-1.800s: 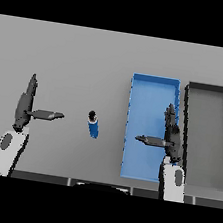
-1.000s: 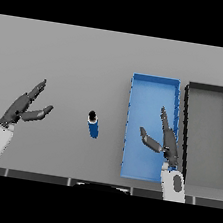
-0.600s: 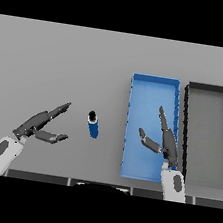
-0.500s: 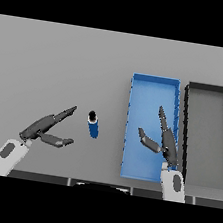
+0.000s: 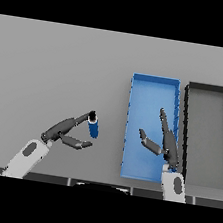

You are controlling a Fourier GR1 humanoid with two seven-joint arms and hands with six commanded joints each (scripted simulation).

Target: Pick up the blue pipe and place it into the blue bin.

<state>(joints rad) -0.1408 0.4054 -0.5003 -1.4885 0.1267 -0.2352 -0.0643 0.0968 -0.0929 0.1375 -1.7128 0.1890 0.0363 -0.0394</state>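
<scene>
Head view: the task is at its reach stage, with nothing yet lifted or moved to the goal. The pipe (image 5: 94, 125) stands upright on the grey table (image 5: 55, 64), well left of the blue bin (image 5: 156, 81), which holds nothing. The left hand (image 5: 65, 132) is beside the pipe with its fingers spread wide: the upper fingers stretch to the pipe's dark top end and seem just to touch it, while the thumb lies below and left, apart from the pipe. No grasp is closed, so the grip, the lift, the carry to the right and the drop into the bin are all left to do.

The pipe's long axis is upright; its dark open end is on top and its blue body is below.

The right hand (image 5: 163, 144) hovers over the bin, fingers straight and loosely apart, holding nothing. A black bin (image 5: 211, 88) stands just right of the blue one.
</scene>
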